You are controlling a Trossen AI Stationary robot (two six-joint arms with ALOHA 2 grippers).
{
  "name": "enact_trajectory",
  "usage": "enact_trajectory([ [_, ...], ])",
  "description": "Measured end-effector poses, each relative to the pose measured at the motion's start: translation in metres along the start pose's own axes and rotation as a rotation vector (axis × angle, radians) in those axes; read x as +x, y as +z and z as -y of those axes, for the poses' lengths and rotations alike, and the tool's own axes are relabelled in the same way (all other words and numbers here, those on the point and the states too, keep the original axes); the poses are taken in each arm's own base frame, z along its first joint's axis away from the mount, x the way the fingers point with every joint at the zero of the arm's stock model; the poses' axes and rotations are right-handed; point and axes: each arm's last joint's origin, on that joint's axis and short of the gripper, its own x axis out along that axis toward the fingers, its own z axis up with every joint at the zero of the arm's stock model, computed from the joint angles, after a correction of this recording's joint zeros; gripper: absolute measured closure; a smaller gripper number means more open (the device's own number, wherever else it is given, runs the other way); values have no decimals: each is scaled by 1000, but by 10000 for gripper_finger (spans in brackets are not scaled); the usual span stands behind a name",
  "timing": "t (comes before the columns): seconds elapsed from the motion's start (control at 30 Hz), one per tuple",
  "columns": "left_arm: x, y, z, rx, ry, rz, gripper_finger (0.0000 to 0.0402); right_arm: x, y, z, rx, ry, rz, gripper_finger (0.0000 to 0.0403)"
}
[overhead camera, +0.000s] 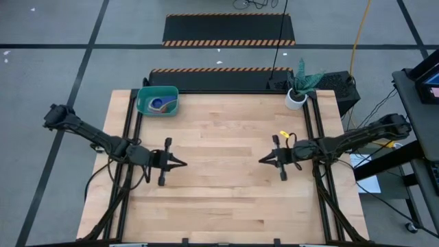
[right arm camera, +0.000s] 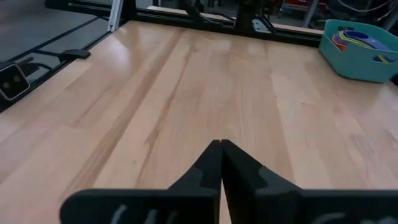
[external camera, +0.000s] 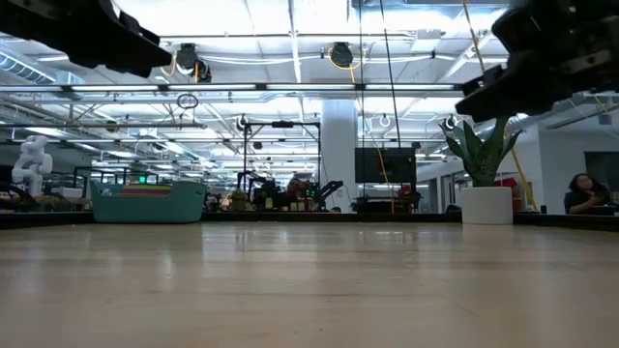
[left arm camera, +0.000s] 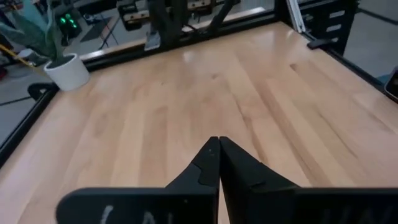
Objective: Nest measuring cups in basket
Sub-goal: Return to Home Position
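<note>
Left arm [overhead camera: 103, 140]: reaches in from the left side, held above the desk [overhead camera: 226, 199]; left jaws pressed together, pointing toward the middle.
Right arm [overhead camera: 343, 143]: mirrors it from the right side; right jaws together, well apart from the left jaws.
Measuring cups [overhead camera: 159, 104]: stacked inside the basket [overhead camera: 171, 92].
Basket: far-left corner of the desk, clear of both arms.
</note>
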Motion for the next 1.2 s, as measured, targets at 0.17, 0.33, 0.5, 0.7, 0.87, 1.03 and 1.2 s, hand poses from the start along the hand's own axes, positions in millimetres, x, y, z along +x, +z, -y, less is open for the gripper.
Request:
enact_trajectory([
  [0.17,4,-11,-9,-21,-19,0,387,-17,-19,1,1,-1,35,402],
  [0.33,6,-14,-19,-29,-75,-1,397,-29,-30,1,9,-2,46,402],
  [0.5,8,-14,-29,0,-85,16,391,-38,-25,2,-26,-2,111,403],
  [0.7,8,-16,-38,20,-61,11,397,-49,-18,1,-83,62,219,403],
  [0.87,9,-17,-41,16,-46,8,389,-53,-21,1,-71,66,199,403],
  [1.03,9,-17,-41,8,-47,7,392,-52,-27,1,-46,63,251,403],
  [1.2,9,-17,-41,-1,-47,7,395,-54,-20,1,-44,57,353,403],
])
